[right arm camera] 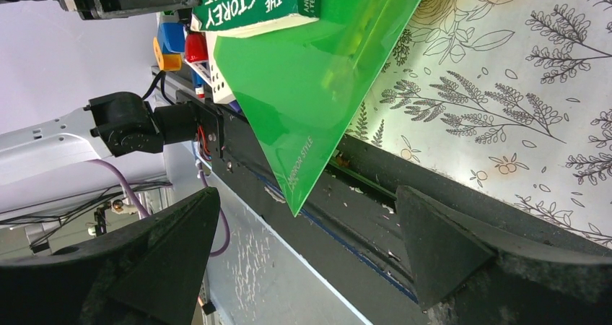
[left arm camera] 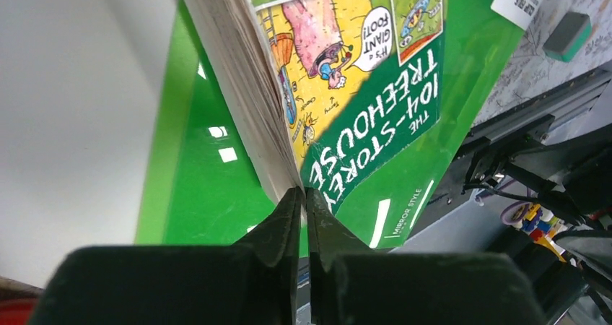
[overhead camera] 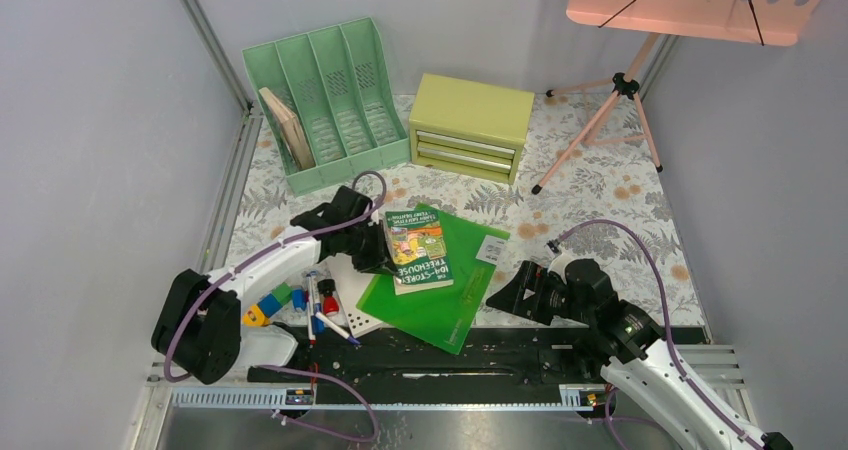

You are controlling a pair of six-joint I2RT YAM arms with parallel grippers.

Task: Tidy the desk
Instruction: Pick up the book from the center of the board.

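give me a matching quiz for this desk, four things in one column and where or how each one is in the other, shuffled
Things:
1 treehouse book
2 drawer chest
3 left tool
4 right tool

States:
a open wide
b lying on the green folder
c shut at the book's edge
d at the back, beside the file rack

Pairs: 1-b, 2-d, 3-c, 4-a

Desk (overhead camera: 600, 195), flat, pale covering, grey ferns, orange flowers
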